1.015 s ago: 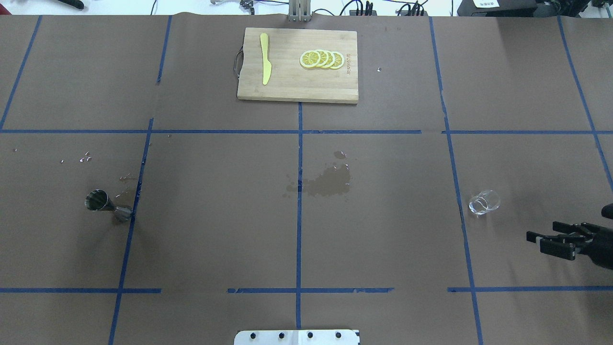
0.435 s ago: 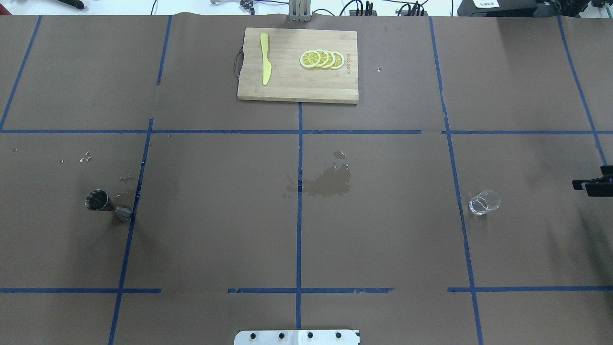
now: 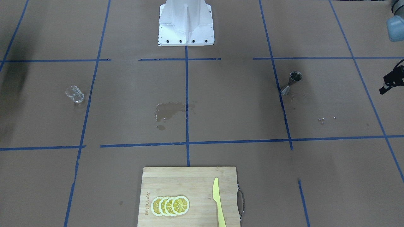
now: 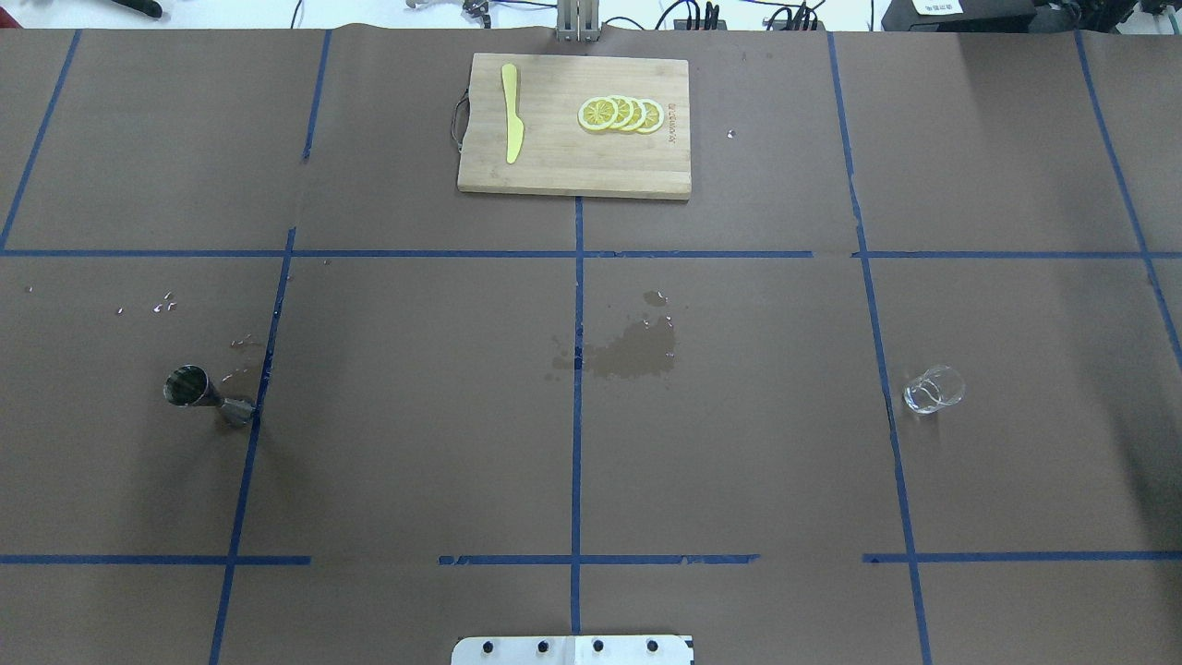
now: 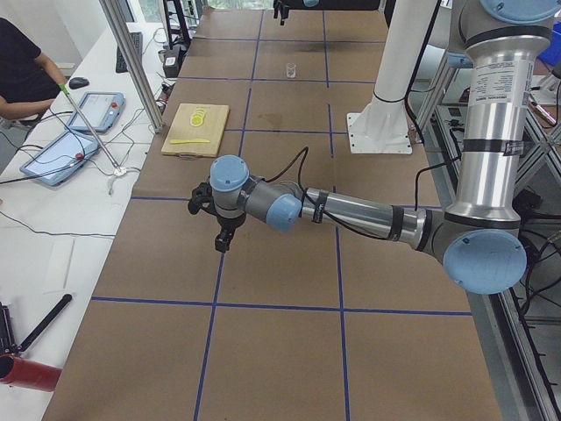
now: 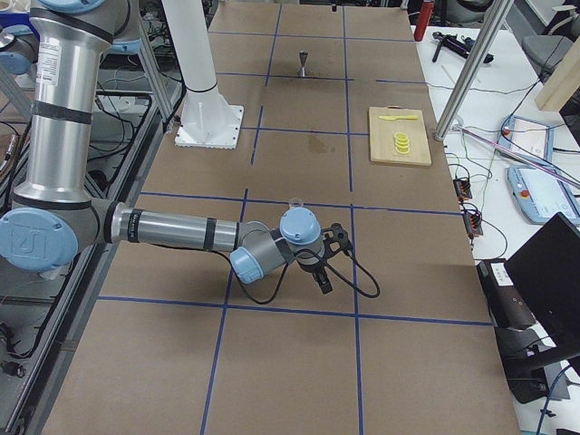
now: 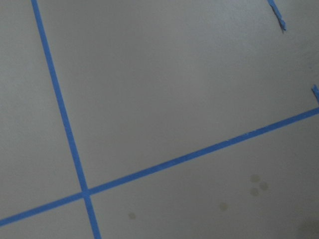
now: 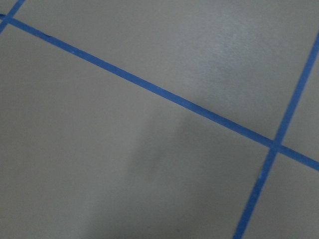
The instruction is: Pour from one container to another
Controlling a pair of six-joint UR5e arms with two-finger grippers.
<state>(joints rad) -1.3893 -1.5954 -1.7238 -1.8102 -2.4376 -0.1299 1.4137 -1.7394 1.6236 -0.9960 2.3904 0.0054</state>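
Silver arms (image 5: 359, 213), pale-blue joint caps (image 5: 228, 171)

Table (image 4: 416, 462): jigger (image 4: 191, 388) stands on the robot's left side and glass (image 4: 934, 389) on its right, well apart. Wet patch (image 4: 628, 351) lies between them, at centre. Board (image 4: 554, 171) sits at the far edge, centre, opposite the base (image 4: 572, 649). On the board, overhead view: knife (image 4: 511, 113) left, lemon slices (image 4: 621, 114) right, apart.
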